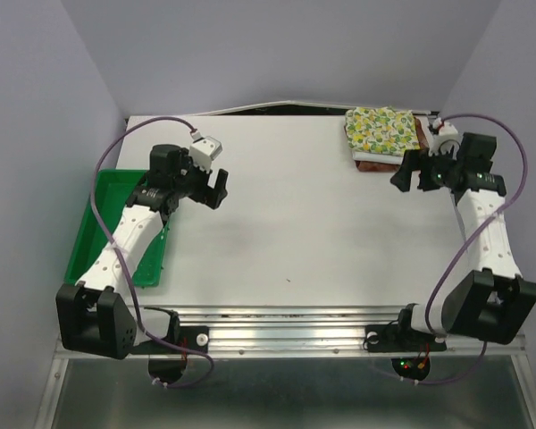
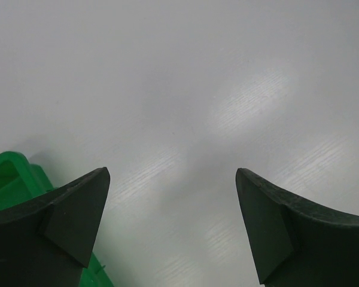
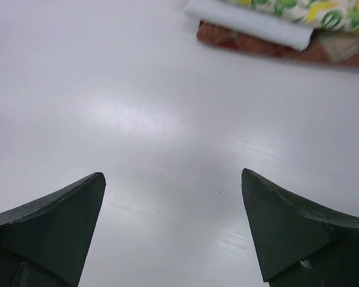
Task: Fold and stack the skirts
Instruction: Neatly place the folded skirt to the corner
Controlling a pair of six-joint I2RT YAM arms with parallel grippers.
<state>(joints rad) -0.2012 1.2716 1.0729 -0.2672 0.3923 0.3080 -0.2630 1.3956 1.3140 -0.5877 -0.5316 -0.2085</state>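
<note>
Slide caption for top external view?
Both open: left gripper and right gripper above the table; folded skirts stacked far right, fruit-print skirt on top; green tray at left.

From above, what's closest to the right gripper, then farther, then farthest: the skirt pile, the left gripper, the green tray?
1. Skirt pile: right beside the right gripper, in the far right corner.
2. Left gripper: across the table, on the left.
3. Green tray: at the left edge, farthest.

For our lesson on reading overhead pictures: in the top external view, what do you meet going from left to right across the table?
green tray → left hand → stack of skirts, fruit print on top. The right hand overlaps the stack from side to side, so it is left out.
</note>
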